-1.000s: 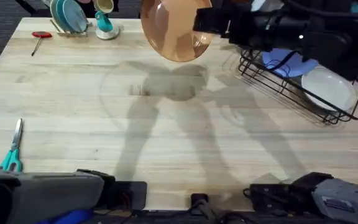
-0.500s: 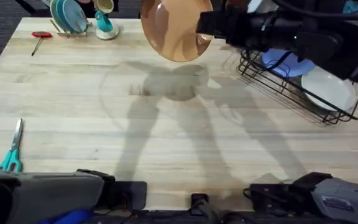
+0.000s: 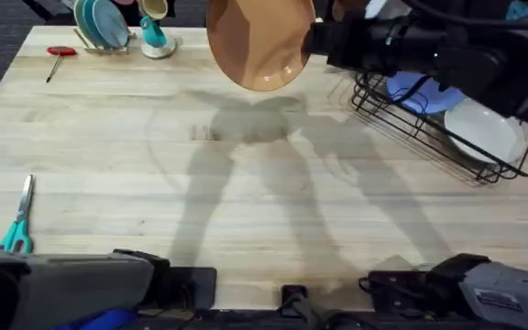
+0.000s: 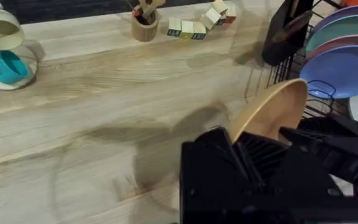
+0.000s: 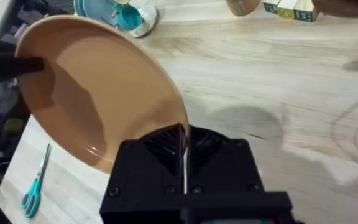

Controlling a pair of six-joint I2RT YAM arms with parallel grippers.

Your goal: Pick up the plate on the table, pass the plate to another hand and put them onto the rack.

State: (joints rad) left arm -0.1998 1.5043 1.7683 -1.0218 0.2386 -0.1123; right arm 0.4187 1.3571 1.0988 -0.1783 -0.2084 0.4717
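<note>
Overhead view: plate is raised above the far edge of the surface, gripped at its rim by the right gripper, with the rack at the far right corner. Left wrist view: plate appears edge-on beside the rack; the left fingers are closed. Right wrist view: right gripper fingers are clamped on the rim of the tilted plate.

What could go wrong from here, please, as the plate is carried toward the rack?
The right gripper pinches only the rim of the plate, held high above the table; a slip could drop it. The rack already holds a lavender-blue plate and a white plate, so the orange one might knock them.
</note>
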